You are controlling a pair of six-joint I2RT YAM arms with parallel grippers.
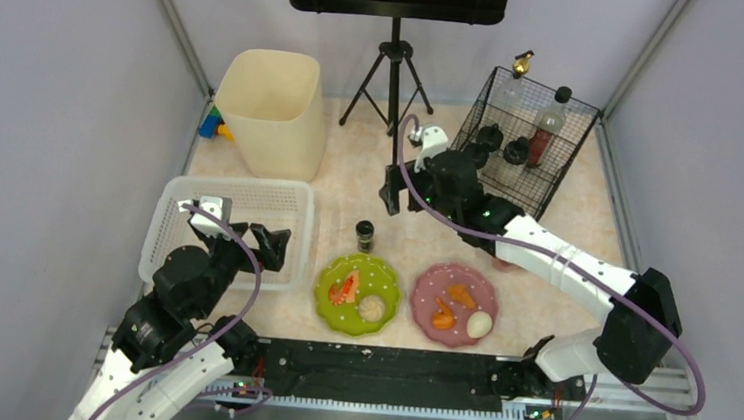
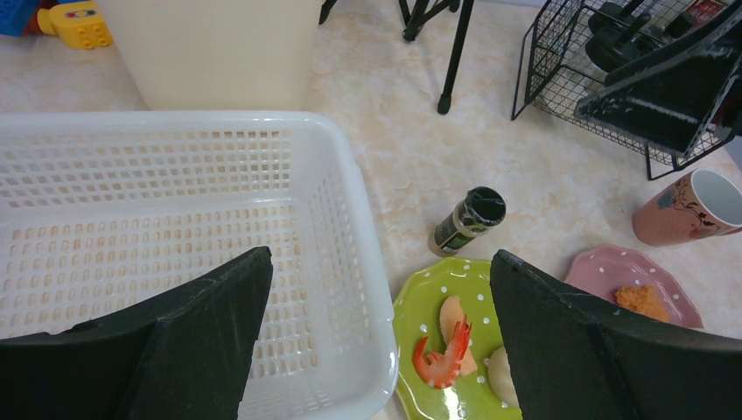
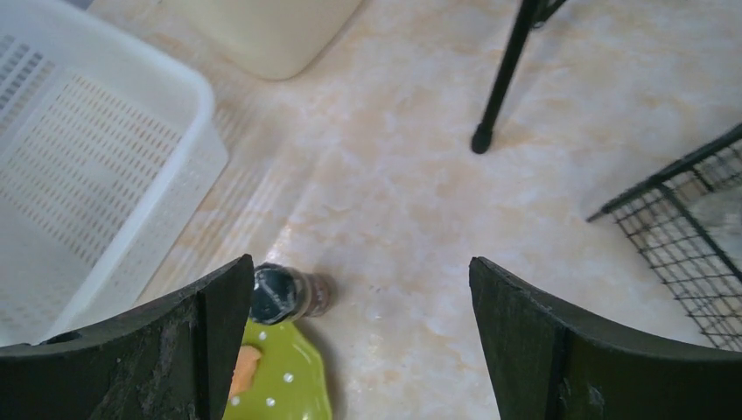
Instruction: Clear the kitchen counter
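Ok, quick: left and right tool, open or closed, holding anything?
Left tool: open, holding nothing.
Right tool: open, holding nothing.

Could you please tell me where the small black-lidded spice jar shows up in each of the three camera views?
Top external: the spice jar stands at centre, just beyond the green plate.
Left wrist: jar right of centre, beyond the plate, right of the white basket.
Right wrist: jar lower left, above the plate.
Shared landmark: the green plate.
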